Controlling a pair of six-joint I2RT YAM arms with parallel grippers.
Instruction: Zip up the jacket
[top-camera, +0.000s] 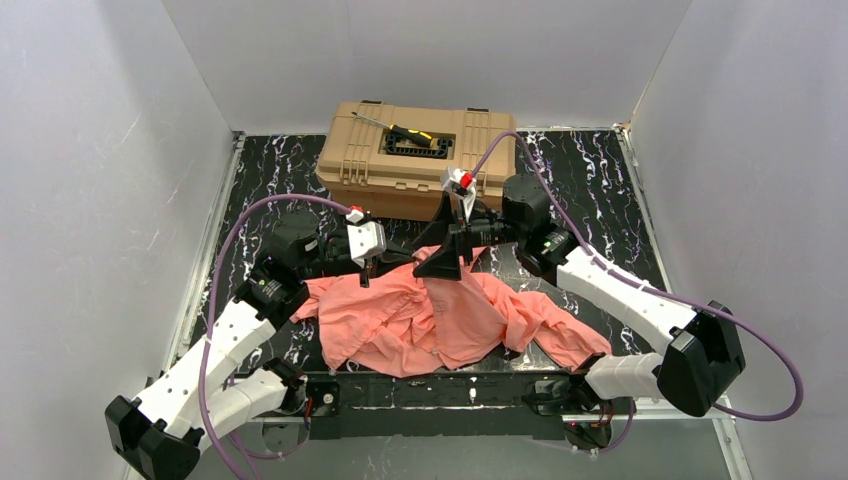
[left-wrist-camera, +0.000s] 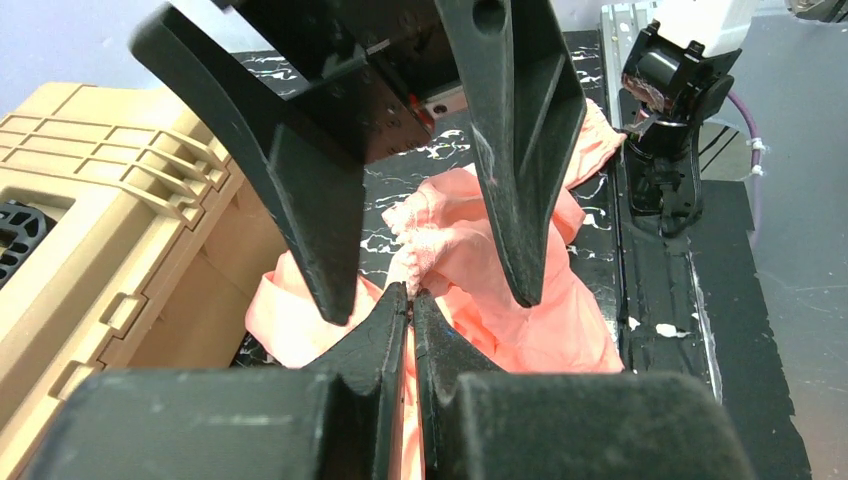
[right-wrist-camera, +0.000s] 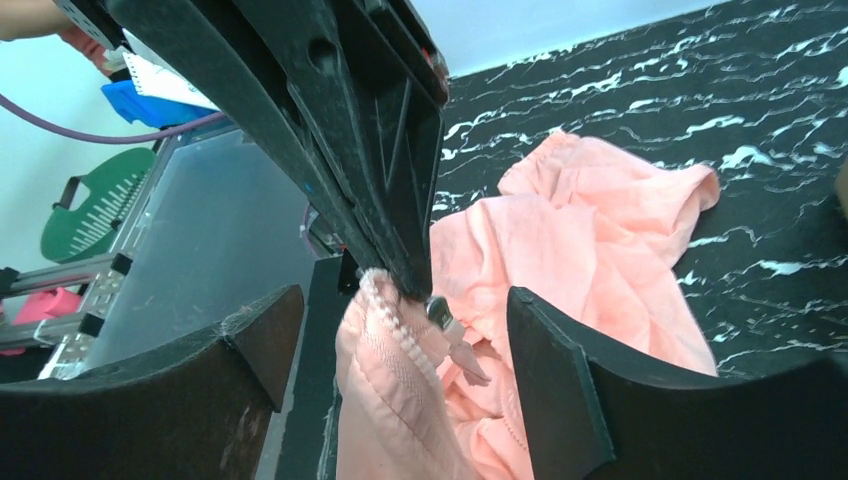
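- We see the thin, crumpled salmon jacket (top-camera: 430, 320) lying along the marbled counter's (top-camera: 600, 190) near edge.
- Our left claw (left-wrist-camera: 410, 297) is pinched tight on its toothed zipper edge (right-wrist-camera: 385, 315).
- Our right claw (right-wrist-camera: 400, 305) gapes wide around that edge, gripping nothing.

Left arm (top-camera: 225, 335) and right arm (top-camera: 625, 290) both reach forward and inward, and their wrists face each other near the centre line. The right elbow juts far out to the right. The left gripper (left-wrist-camera: 411, 300) has its fingers pressed together, pinching the zipper edge of the jacket (right-wrist-camera: 600, 230). The right gripper (right-wrist-camera: 403, 297) has its fingers spread wide on either side of the left gripper's tip.
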